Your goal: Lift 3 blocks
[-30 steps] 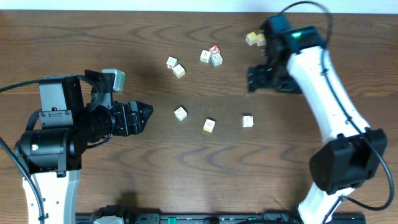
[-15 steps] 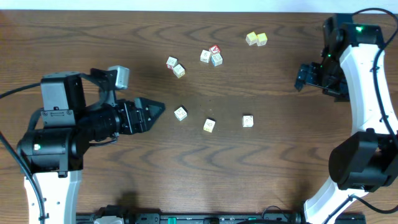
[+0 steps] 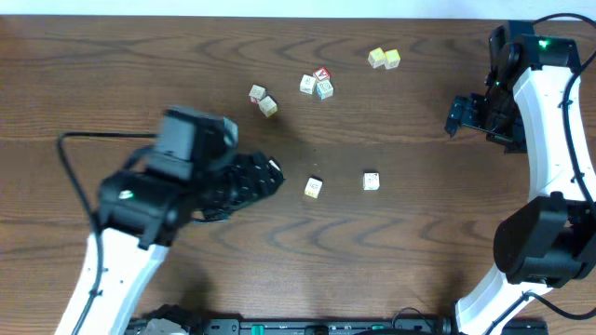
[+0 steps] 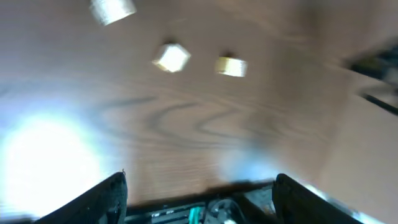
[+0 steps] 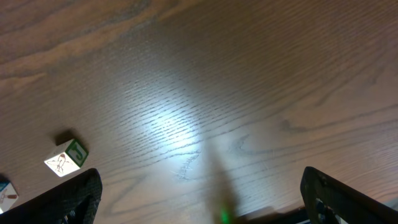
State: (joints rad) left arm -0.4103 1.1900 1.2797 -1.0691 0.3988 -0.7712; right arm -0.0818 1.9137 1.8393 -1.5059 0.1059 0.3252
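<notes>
Overhead, left claw [image 3: 273, 177] near blocks [image 3: 313, 187], right claw [image 3: 456, 115] well apart

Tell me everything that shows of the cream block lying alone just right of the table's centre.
The block is a small cream-white cube, wooden by its look, with faint orange-yellow marks on its top face that are too small to read. It rests flat on the dark wood-grain table, whole and not lifted. Nothing but the table touches it. A like block lies apart from it, to its left in the overhead view.
</notes>
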